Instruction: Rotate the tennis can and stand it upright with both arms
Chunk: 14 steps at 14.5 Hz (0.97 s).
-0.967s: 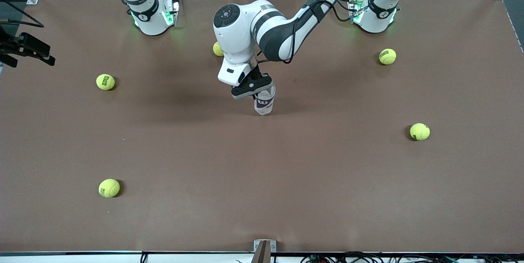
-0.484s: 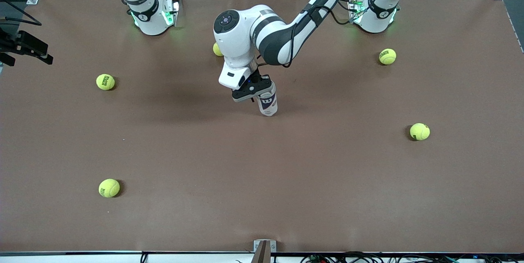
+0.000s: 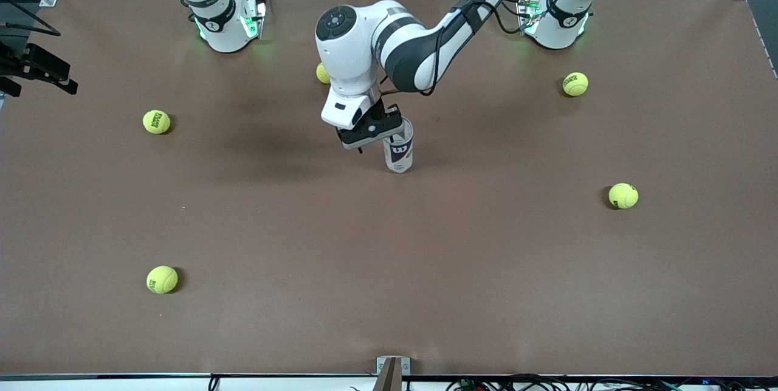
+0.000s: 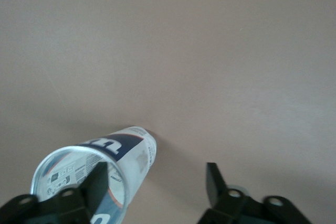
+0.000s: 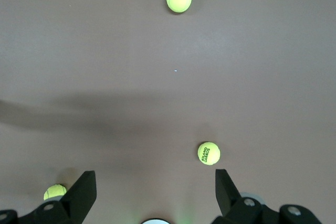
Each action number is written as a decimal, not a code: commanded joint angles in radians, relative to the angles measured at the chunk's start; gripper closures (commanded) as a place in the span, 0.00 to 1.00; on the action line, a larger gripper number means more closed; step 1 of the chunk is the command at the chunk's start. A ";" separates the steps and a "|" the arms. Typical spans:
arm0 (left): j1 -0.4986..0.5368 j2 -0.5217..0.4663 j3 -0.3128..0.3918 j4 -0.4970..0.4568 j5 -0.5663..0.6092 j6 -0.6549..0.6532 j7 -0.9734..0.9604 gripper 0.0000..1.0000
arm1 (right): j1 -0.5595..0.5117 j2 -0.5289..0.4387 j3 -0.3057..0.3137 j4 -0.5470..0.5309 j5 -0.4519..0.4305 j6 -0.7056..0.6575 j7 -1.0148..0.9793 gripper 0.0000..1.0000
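The tennis can [image 3: 399, 149], clear with a navy-and-white label, stands upright near the table's middle. My left gripper [image 3: 372, 132] hangs open just above and beside its open top, toward the right arm's end. In the left wrist view the can [image 4: 128, 153] lies against one finger [image 4: 97, 182] and not between the two; the left gripper [image 4: 156, 167] holds nothing. My right gripper [image 3: 40, 75] waits high at the right arm's end of the table. It shows open and empty in the right wrist view [image 5: 152, 174].
Several yellow-green tennis balls lie scattered: one [image 3: 323, 73] just past the left arm's wrist toward the bases, one [image 3: 157, 121] and one [image 3: 161, 279] toward the right arm's end, one [image 3: 575, 84] and one [image 3: 623, 195] toward the left arm's end.
The can went from tilted under the left gripper to standing upright. The left gripper let go of it and shifted slightly off its top. The right gripper barely moved.
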 commanded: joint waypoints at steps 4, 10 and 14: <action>0.076 -0.114 0.013 -0.013 -0.038 -0.015 0.105 0.00 | -0.020 -0.038 0.008 -0.042 0.009 0.009 -0.021 0.00; 0.294 -0.222 0.010 -0.022 -0.047 -0.089 0.346 0.00 | -0.015 -0.038 0.011 -0.042 0.009 0.012 -0.021 0.00; 0.433 -0.279 0.007 -0.036 -0.047 -0.150 0.503 0.00 | -0.015 -0.040 0.011 -0.045 0.009 0.019 -0.021 0.00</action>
